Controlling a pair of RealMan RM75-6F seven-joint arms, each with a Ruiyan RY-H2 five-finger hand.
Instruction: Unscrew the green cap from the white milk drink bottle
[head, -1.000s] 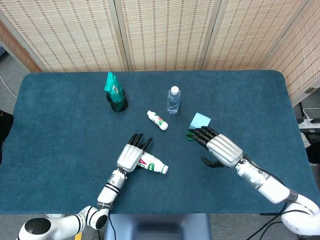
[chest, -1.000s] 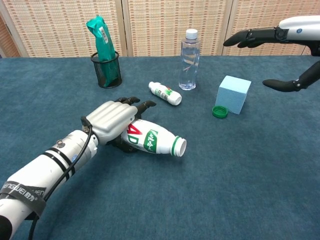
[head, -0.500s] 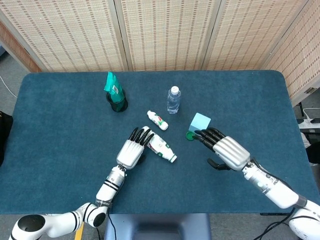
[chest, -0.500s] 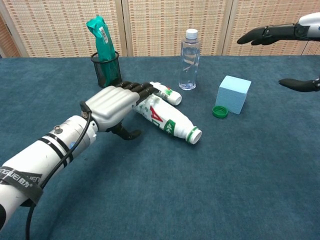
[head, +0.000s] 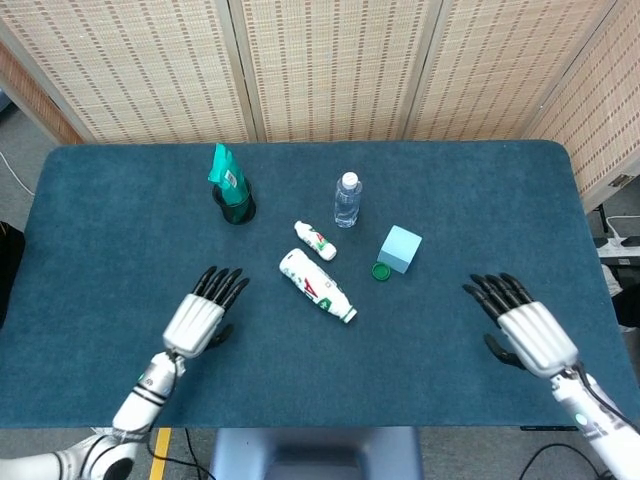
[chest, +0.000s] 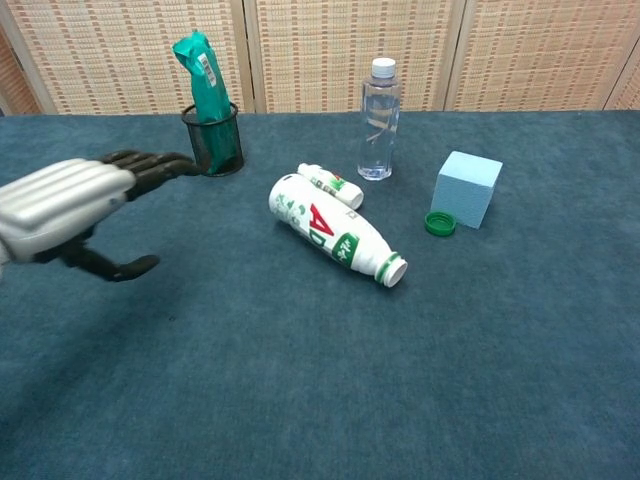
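Looking down from the head view, the white milk drink bottle (head: 317, 285) lies on its side around the middle of the blue table (head: 100, 220), uncapped mouth pointing near-right. Its green cap (head: 380, 270) sits on the cloth just right of it, right next to the light blue cube (head: 401, 247). A smaller white bottle (head: 315, 240) lies just beyond the big one, with a clear water bottle (head: 347, 200) standing farther back and a black mesh cup (head: 236, 207) holding a green packet (head: 224, 172) at far left. The left hand (head: 203, 312) hovers near-left of the milk bottle, fingers stretched out and apart, holding nothing and touching nothing. The right hand (head: 525, 325) is way over on the near-right, also spread flat and empty, well apart from everything.

Chest view next: only the left hand (chest: 70, 210) shows, at the left edge, fingers extended toward the mesh cup (chest: 213, 140), thumb out below, nothing in it. The milk bottle (chest: 330, 232) lies diagonally mid-table, open mouth toward the near right, its base close beside the small bottle (chest: 332, 185). The cap (chest: 439, 223) rests by the cube (chest: 467, 188), with the water bottle (chest: 378, 120) behind.
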